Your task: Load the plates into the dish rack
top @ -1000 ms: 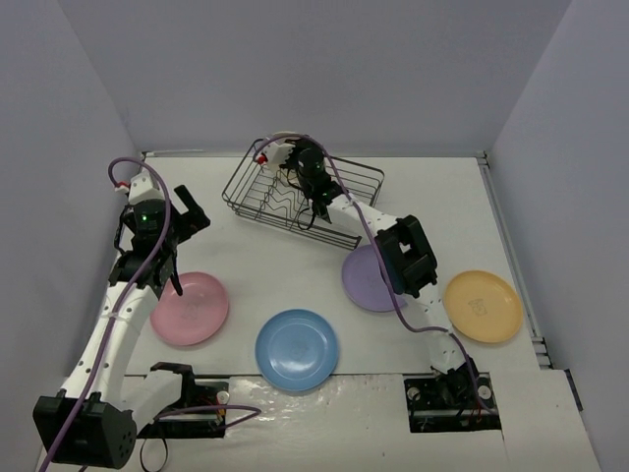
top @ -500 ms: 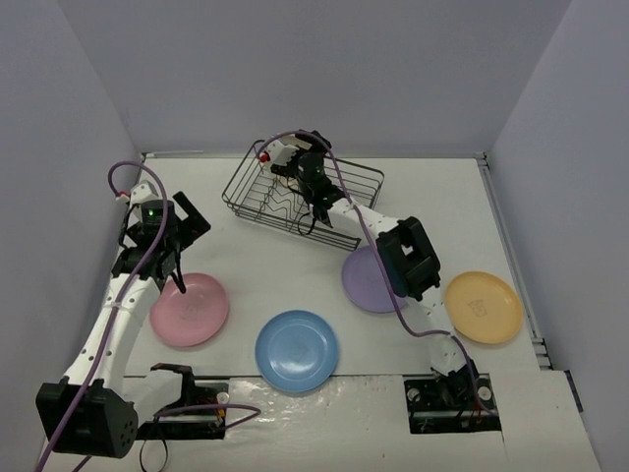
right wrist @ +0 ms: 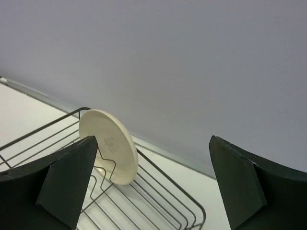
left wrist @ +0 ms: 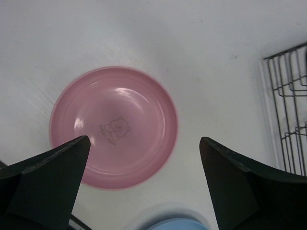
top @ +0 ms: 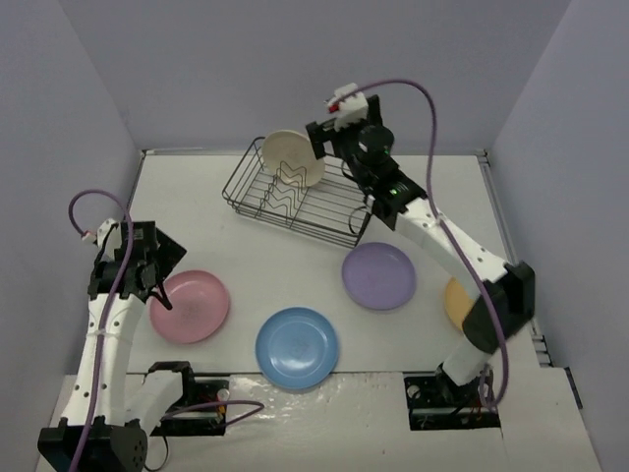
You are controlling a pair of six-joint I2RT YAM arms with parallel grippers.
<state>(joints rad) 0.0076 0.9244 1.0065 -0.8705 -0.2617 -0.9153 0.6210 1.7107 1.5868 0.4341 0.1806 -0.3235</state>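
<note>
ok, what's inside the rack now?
One cream plate, standing on edge in the dividers toward the left end of the rack. No other plate shows in it. The right arm covers its far right corner, so that bit is unseen.

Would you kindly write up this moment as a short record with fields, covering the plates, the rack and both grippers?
in rack: cream plate, standing on edge in the dish rack
flat on table: pink plate, blue plate, lilac plate, orange-yellow plate (partly hidden by the right arm)
left gripper: open, empty, above the pink plate
right gripper: open, empty, apart from the cream plate
plates left to load: four
</note>
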